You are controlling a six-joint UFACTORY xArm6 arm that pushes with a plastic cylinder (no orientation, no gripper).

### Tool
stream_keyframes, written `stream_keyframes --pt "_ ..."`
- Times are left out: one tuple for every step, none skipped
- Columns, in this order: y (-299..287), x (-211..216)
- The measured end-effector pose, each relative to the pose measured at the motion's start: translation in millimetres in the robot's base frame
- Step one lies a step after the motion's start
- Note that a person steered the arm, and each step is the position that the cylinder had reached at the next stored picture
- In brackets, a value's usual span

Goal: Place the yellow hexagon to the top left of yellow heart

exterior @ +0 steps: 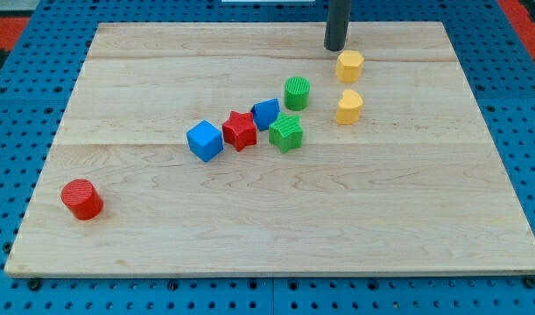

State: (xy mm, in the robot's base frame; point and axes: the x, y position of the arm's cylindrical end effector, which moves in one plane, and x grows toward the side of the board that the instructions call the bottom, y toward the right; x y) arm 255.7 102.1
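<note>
My tip (336,47), no hand on the rod, just above-left of yellow hexagon (349,66), yellow heart (348,107) below

This looks like a robotics lab. A wooden board (276,227) lies on a blue perforated bench (22,289). Red flooring shows far right.

my tip (335,47) sits just above-left of yellow hexagon (349,66); yellow heart (348,107) close below it. green cylinder (296,93) crowds the left side; table (442,219) open to the right.

Two yellow blocks (349,66), two green (297,92), two blue (205,140), two red (81,199).
</note>
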Motion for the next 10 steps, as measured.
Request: stream_keyframes --pt "6.5 -11.0" --pt "24.0 17.8" --pt "-15.8 75.4" --pt "-49.8 88.2" --pt "-5.7 77.0" --pt "45.9 79.0" --pt "32.8 94.4" --pt "42.8 104.7" --pt "13.9 111.5" --pt "13.1 107.8"
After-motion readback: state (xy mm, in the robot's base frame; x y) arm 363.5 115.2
